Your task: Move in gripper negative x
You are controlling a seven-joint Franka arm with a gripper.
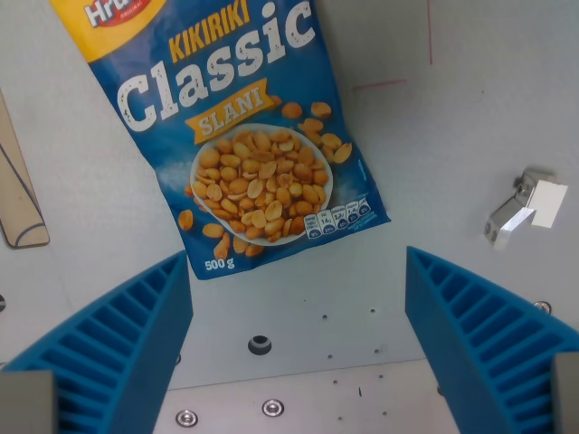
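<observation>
Currently hovering above pale grey worktop (434,108) | blue ribbed tool (298,339) spread wide, gripping nothing, presumably free for pure translation | glossy blue peanut bag (244,136) lying flat beyond fingertips, untouched | small white-metal clip (525,210) at wrist view's right

A pale grey table (434,117) fills the frame. A blue peanut bag (237,136) lies flat and tilted at upper centre. A beige wooden piece (18,194) sits at the left edge, a small white metal clip (525,208) at right.
</observation>
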